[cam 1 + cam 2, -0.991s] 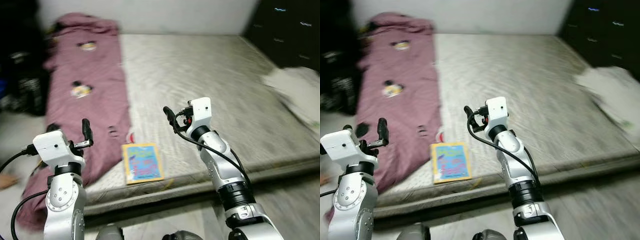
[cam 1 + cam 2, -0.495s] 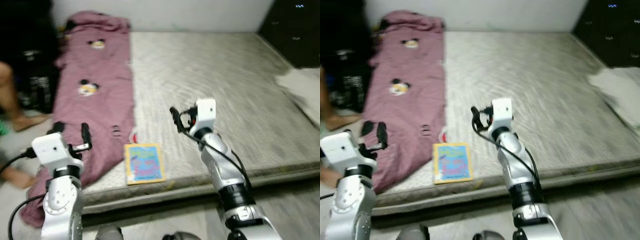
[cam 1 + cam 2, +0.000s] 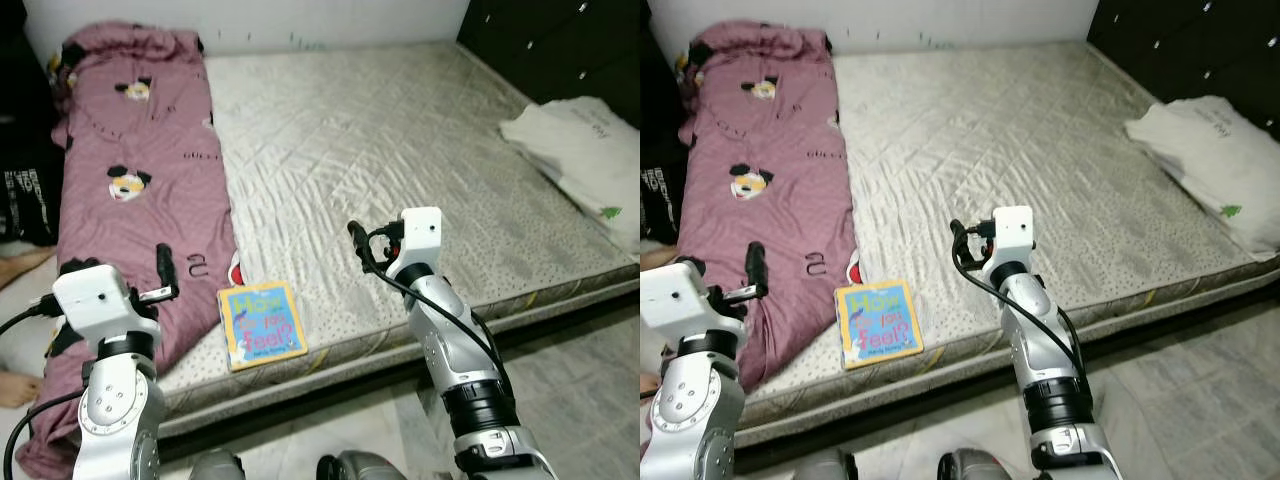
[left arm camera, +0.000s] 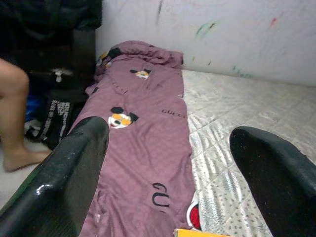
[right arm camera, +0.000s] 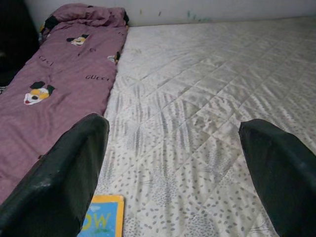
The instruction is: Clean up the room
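A: Where do the pincers stand?

B: The right pincer (image 3: 958,236) hovers above the front part of the mattress (image 3: 400,150), raised on its bent silver arm. In the right wrist view its two black fingers (image 5: 59,182) are spread wide with nothing between them. The left pincer (image 3: 163,265) is held up over the lower stretch of the purple blanket (image 3: 130,200), and the left wrist view shows its fingers (image 4: 69,173) parted just as widely, gripping nothing.

A: What lies nearest to them?

B: A picture book (image 3: 261,322) with a blue cover and yellow edge lies flat on the mattress close to its front edge, between the two arms. It sits just beside the blanket's edge, and its corner shows in the right wrist view (image 5: 101,222) below the right pincer's fingers.

A: And further out?

B: The purple blanket, printed with cartoon mouse heads, runs along the robot's left side of the mattress up to the white wall (image 3: 300,20), where it is bunched. On the far right, a folded white cloth (image 3: 580,150) rests at the mattress edge, well apart from the book. A dark headboard (image 3: 560,45) stands behind it. A person's bare foot (image 3: 15,388) is on the floor at the left, beside the bed, and a leg (image 4: 12,113) shows in the left wrist view
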Robot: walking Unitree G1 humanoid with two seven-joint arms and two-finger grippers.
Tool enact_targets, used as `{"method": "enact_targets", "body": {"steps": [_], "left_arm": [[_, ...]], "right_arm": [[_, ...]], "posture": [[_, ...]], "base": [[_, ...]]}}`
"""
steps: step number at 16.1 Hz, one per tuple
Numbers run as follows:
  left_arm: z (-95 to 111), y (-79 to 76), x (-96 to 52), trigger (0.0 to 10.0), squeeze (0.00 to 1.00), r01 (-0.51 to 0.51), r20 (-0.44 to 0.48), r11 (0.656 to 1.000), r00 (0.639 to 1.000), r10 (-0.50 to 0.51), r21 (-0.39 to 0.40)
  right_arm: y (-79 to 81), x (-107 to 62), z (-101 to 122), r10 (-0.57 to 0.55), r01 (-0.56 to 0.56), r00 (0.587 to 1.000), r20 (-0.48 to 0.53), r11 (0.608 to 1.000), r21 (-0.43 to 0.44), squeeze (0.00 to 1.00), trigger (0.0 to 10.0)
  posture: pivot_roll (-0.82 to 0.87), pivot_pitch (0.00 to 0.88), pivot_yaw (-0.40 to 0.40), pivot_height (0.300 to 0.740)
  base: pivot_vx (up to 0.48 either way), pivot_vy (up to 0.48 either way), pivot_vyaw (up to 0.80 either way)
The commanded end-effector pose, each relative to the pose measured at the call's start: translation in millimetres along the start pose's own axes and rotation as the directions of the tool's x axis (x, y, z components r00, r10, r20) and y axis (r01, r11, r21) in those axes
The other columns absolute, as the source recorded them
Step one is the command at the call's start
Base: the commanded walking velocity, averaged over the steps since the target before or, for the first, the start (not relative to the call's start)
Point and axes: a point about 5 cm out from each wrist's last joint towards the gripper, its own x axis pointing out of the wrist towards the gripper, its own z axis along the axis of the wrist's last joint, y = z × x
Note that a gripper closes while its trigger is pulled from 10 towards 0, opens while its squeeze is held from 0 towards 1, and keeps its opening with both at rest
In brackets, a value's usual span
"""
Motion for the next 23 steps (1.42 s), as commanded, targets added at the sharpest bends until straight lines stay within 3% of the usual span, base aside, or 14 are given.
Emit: {"method": "enact_targets", "body": {"steps": [1,12,23], "left_arm": [[-0.6,-1.5,-4.2,10.0,0.00,-0.005,-0.016,1.000,1.000,0.005,0.008],[0.7,1.1,2.0,10.0,0.00,-0.052,-0.012,0.999,0.999,0.052,0.001],[-1.2,5.7,4.2,10.0,0.00,-0.098,-0.016,0.995,0.995,0.098,0.011]], "right_arm": [[0.7,-2.2,4.4,0.010,-0.009,1.000,0.008,1.000,-0.002,0.00,10.0],[0.7,-0.8,6.1,0.031,-0.031,1.000,0.002,0.999,-0.010,0.00,10.0],[7.3,2.1,0.0,0.099,-0.100,0.995,-0.030,0.994,-0.031,0.00,10.0]], "posture": [[-0.02,0.099,-0.054,0.740],[-0.03,0.086,-0.063,0.631],[-0.02,0.070,-0.066,0.631]], "base": [[0.000,0.000,0.00],[0.000,0.000,0.00],[0.000,0.000,0.00]]}}
